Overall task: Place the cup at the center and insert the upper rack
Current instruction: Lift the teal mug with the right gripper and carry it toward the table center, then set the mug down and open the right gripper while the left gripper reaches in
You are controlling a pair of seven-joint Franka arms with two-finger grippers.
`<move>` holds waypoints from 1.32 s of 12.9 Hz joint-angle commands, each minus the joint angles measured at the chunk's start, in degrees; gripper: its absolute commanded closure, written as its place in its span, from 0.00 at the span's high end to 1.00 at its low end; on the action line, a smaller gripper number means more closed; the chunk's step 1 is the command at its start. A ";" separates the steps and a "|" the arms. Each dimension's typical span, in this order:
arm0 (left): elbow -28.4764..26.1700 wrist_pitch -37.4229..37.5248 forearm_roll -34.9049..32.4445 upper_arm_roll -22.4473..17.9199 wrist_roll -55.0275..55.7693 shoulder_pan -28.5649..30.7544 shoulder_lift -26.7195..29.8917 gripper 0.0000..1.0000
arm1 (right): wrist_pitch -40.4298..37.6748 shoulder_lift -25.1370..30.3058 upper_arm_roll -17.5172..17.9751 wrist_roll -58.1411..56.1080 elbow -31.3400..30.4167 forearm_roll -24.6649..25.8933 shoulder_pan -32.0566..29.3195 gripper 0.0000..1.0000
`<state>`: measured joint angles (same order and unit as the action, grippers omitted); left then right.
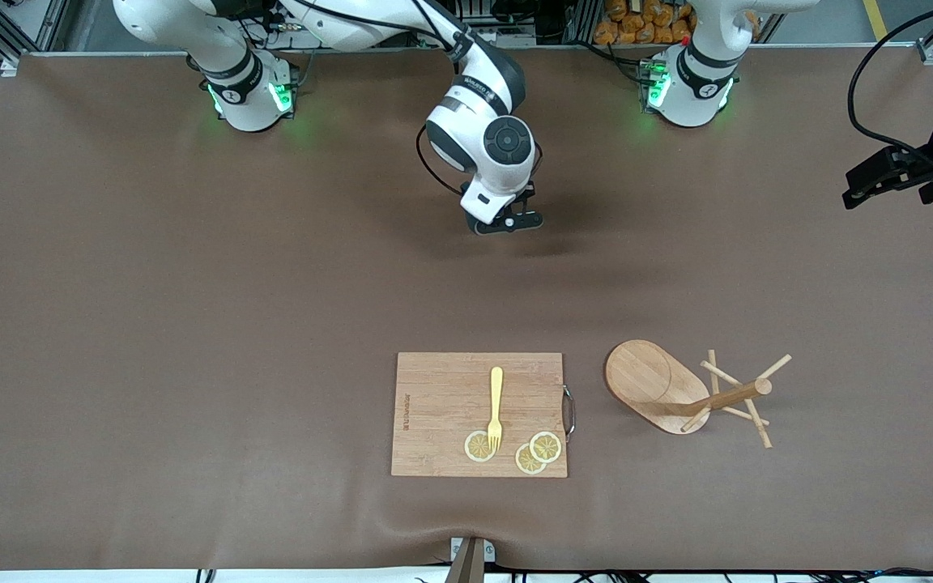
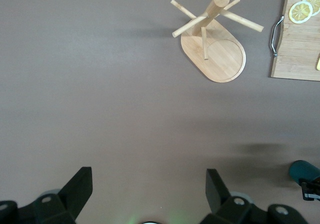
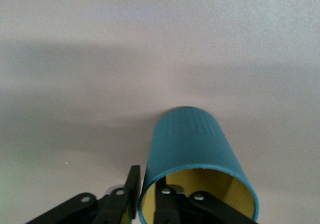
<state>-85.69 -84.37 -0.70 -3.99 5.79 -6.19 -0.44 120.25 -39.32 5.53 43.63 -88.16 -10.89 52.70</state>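
Cutting board (image 1: 479, 414) w/ fork, upper rack (image 1: 681, 391) upright, right claw (image 3: 150, 196) pinching cup (image 3: 192, 156) wall, left claw (image 2: 147, 194) wide

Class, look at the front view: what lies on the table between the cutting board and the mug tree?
Nothing; in the front view only bare brown table separates the cutting board from the mug tree.

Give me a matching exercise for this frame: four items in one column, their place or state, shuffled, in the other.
Items:
1. cup
2. rack
3. fork
4. left gripper

States:
A. lying on the cutting board, tines on a lemon slice
B. open, over bare table
C. rim between the right gripper fingers
D. beside the board, toward the left arm's end

Pairs: 1-C, 2-D, 3-A, 4-B
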 commanded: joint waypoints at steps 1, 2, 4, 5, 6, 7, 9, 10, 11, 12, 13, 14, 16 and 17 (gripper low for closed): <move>0.09 0.61 0.61 0.04 -0.25 0.22 0.00 1.00 | -0.10 -0.85 -0.79 0.14 2.12 -0.89 0.91 0.55; 0.00 0.61 0.61 0.04 -0.43 0.22 0.00 1.00 | -0.19 -0.68 -0.79 0.05 2.29 -0.63 1.17 0.62; -0.27 0.70 0.78 0.04 0.44 0.22 0.18 1.00 | -0.63 -0.32 -0.79 -0.21 2.82 -0.63 1.17 0.75; -0.44 0.70 0.78 0.12 1.23 0.22 0.35 1.00 | -0.80 -0.24 -0.79 -0.30 3.78 -0.63 1.17 0.79; -0.53 0.70 0.78 0.12 1.68 -0.22 0.27 1.00 | -1.33 -0.15 -0.79 -0.39 3.87 -0.63 1.08 0.83; -0.53 0.79 0.78 0.39 2.38 -0.40 0.35 1.00 | -1.94 0.46 -0.79 -0.56 4.22 -0.63 1.00 0.86; -0.36 2.19 0.78 2.31 5.88 -0.22 1.40 1.00 | -4.74 2.56 -0.79 -0.65 4.40 -0.54 0.38 0.95; -0.36 3.15 0.78 3.10 7.12 -0.22 2.36 1.00 | -6.68 4.23 -0.79 -1.00 4.49 -0.45 -0.66 1.00; -0.36 4.29 0.78 4.42 8.78 -0.22 2.98 1.00 | -8.35 6.07 -0.79 -3.09 4.66 0.07 -1.46 1.00; -0.36 4.74 0.78 5.91 11.06 -0.22 3.25 1.00 | -10.98 8.35 -0.79 -6.85 4.67 0.95 -2.60 1.00; -0.62 4.83 0.78 7.67 13.43 -0.14 3.95 1.00 | -14.05 10.99 -0.87 -10.63 4.67 1.82 -4.43 1.00; -0.62 4.92 0.78 9.08 15.55 -0.22 4.04 1.00 | -16.95 14.06 -0.79 -12.93 4.67 2.01 -6.72 1.00; -0.62 6.14 0.78 13.11 21.86 -0.22 4.13 1.00 | -21.70 19.43 -0.79 -15.93 4.67 1.92 -12.95 1.00; -0.79 6.59 0.61 15.66 27.55 -0.22 4.05 1.00 | -23.73 22.06 -0.79 -17.69 4.67 1.92 -15.68 1.00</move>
<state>-85.82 -79.01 -0.56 8.19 26.37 -6.68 2.92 99.47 -22.93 3.70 29.02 -81.42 -9.70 42.23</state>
